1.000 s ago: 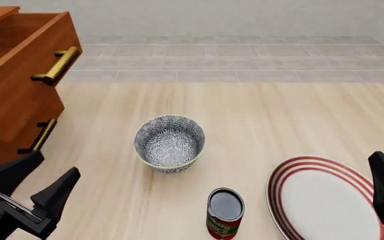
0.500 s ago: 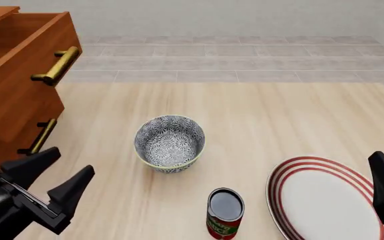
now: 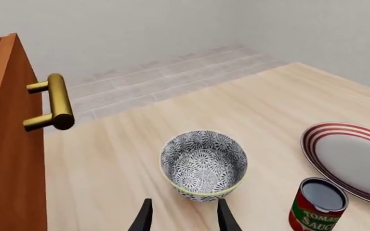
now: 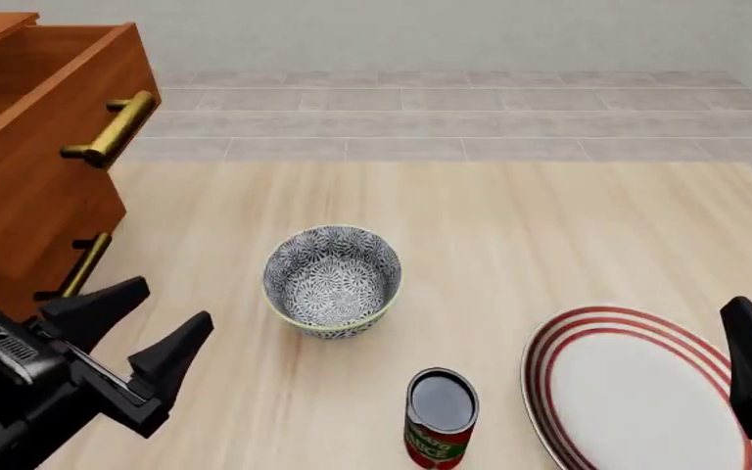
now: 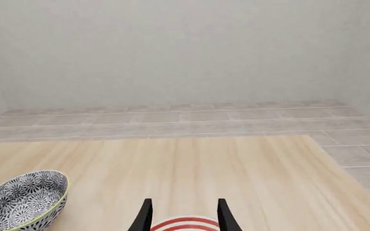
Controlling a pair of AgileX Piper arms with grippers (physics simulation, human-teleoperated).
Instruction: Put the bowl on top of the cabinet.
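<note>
1. Nearby: tomato can (image 4: pixel 441 417), red-ringed plate (image 4: pixel 637 392) beside it, both clear of left gripper (image 4: pixel 134 328), jaws spread.
2. Bowl (image 4: pixel 333 280): round, floral, mid-table.
3. Cabinet (image 4: pixel 30 157): reddish wood, brass handles.
4. Right gripper (image 5: pixel 182 216): fingers parted.

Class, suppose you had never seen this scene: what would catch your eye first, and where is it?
The patterned bowl stands out, upright at mid-table. Left of it rises the big reddish-brown cabinet with brass handles. Nearer the camera, the left pincer gapes open, pointing toward the bowl, with a red-ringed plate on the right.
</note>
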